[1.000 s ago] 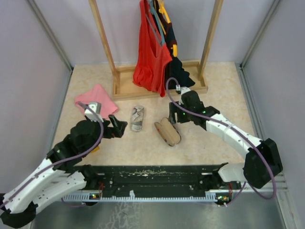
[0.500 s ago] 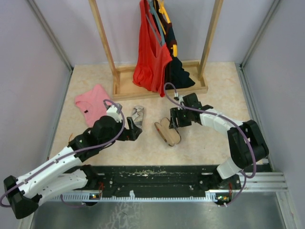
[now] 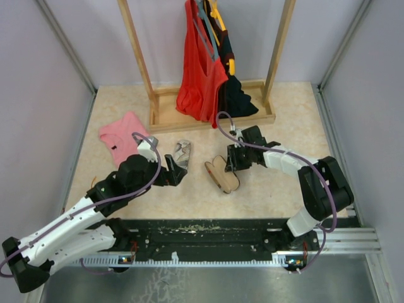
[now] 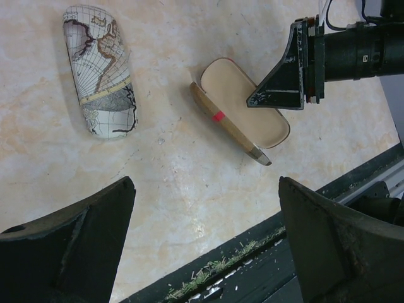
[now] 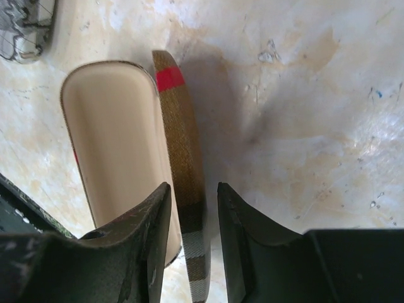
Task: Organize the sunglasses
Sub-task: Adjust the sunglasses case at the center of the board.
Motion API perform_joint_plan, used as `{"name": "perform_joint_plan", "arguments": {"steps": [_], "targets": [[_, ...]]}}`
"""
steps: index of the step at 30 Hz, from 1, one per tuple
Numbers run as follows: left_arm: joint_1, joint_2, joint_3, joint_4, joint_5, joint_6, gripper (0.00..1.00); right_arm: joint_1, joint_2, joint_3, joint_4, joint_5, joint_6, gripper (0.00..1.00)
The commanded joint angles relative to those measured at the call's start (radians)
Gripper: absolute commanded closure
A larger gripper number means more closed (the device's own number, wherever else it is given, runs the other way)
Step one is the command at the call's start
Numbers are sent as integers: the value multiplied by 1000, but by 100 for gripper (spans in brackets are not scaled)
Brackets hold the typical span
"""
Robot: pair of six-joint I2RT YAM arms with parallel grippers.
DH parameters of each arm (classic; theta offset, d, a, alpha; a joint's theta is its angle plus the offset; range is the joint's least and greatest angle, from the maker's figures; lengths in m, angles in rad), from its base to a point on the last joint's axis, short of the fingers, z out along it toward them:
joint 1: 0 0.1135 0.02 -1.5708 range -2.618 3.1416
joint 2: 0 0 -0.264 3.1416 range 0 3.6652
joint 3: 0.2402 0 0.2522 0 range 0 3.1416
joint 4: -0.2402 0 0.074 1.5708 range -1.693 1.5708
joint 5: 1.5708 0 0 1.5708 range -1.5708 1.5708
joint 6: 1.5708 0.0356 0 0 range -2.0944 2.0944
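We are seeing the right gripper [image 5: 192, 192] straddling the open case's [image 5: 113, 139] brown lid, jaws narrowly apart, grip unclear. The case is lying 10-to-4 o'clock on the table [image 3: 278, 107]. The left gripper [image 4: 205, 189] is hovering wide open, empty.

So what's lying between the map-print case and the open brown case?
Nothing: in the left wrist view the stretch of table between the map-print case and the open brown case is bare.
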Motion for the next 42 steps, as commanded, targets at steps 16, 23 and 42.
{"name": "perform_joint_plan", "arguments": {"steps": [16, 23, 42], "targets": [[-6, -78, -58, 39, -25, -10, 0, -5, -188, -132, 200, 96, 250, 85], [-5, -71, -57, 32, -48, -25, 0, 29, -262, -185, 258, 321, 382, 85], [-2, 108, 1, -91, -78, -72, 0, 124, -76, -83, 279, 506, 418, 83]]}}
